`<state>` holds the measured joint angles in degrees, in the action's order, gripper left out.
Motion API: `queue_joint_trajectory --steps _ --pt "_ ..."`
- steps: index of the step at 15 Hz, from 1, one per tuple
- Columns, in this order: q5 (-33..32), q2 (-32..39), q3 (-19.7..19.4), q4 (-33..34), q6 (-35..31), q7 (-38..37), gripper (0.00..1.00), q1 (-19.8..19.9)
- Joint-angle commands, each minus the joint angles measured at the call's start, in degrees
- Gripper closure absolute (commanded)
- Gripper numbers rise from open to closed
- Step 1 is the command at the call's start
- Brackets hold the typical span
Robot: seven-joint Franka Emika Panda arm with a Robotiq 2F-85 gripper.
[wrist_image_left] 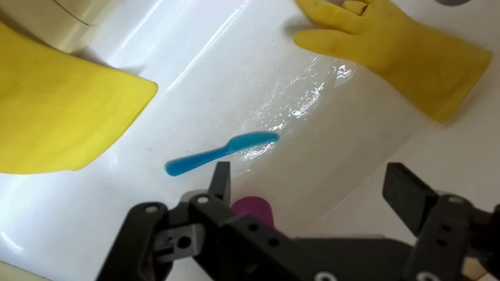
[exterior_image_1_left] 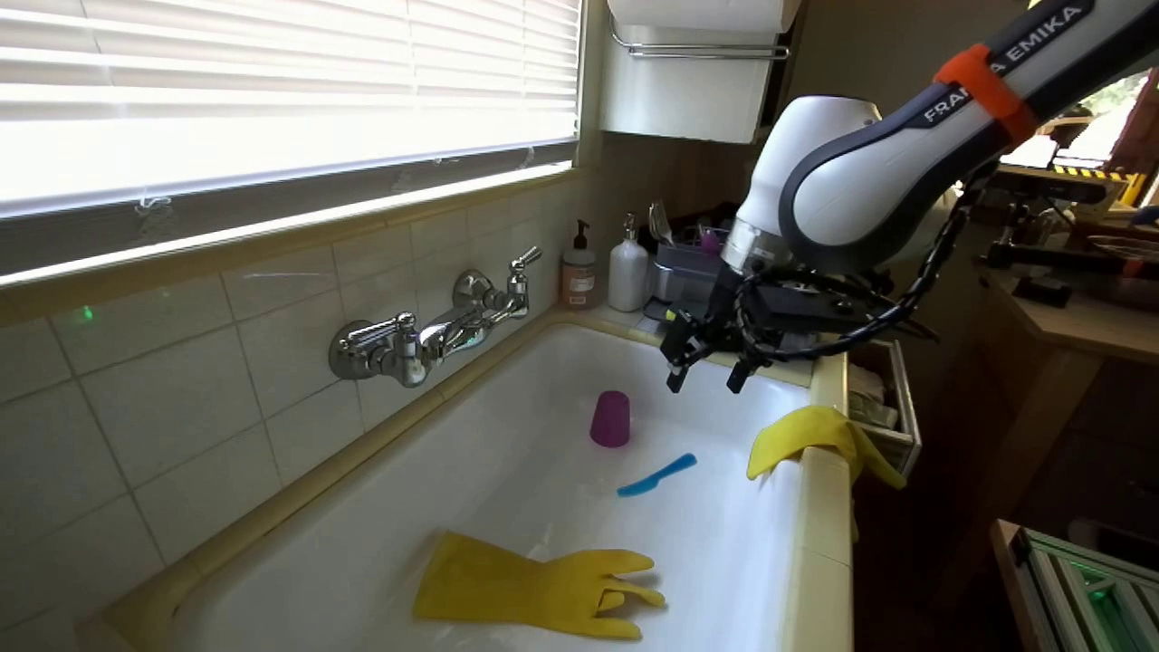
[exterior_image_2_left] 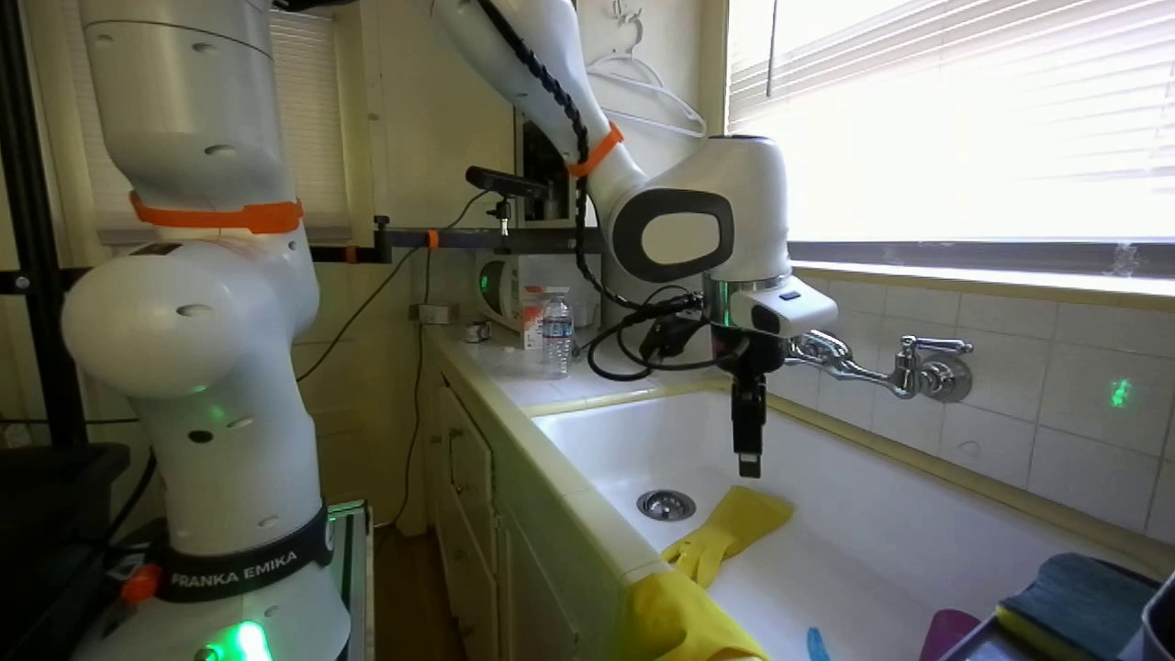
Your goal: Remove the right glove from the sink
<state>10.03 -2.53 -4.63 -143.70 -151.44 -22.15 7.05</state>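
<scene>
Yellow glove (exterior_image_1_left: 525,589) lies in the sink (exterior_image_1_left: 507,462) at an exterior view's six o'clock; we read "FRANKA EMIKA" on a black band (exterior_image_2_left: 240,571), the end effector (exterior_image_1_left: 706,380) empty, spread wide.

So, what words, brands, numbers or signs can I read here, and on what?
"FRANKA EMIKA": black band round the robot's base.
"FRA…A EMIKA": robot's arm, an orange strap covering the middle letters.
Too small to read: any print on the black-pump bottle, water bottle or carton.

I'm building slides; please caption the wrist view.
Open end effector above white sink: yellow glove, blue knife, purple cup inside; second glove over the rim.
</scene>
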Motion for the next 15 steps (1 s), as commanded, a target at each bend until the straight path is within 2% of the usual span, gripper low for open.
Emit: queue_joint_trajectory --steps 1,5,12,15 --pt "-1.93 0.96 0.44 1.08 0.72 1.57 0.00 -1.02" --pt "-5.16 -1.58 -0.12 0.31 5.29 4.70 0.00 -0.51" --pt "-19.00 -7.36 -1.38 0.49 19.82 5.15 0.00 2.12" --pt "-19.63 -9.50 -2.48 -0.07 20.50 13.73 0.00 2.37"
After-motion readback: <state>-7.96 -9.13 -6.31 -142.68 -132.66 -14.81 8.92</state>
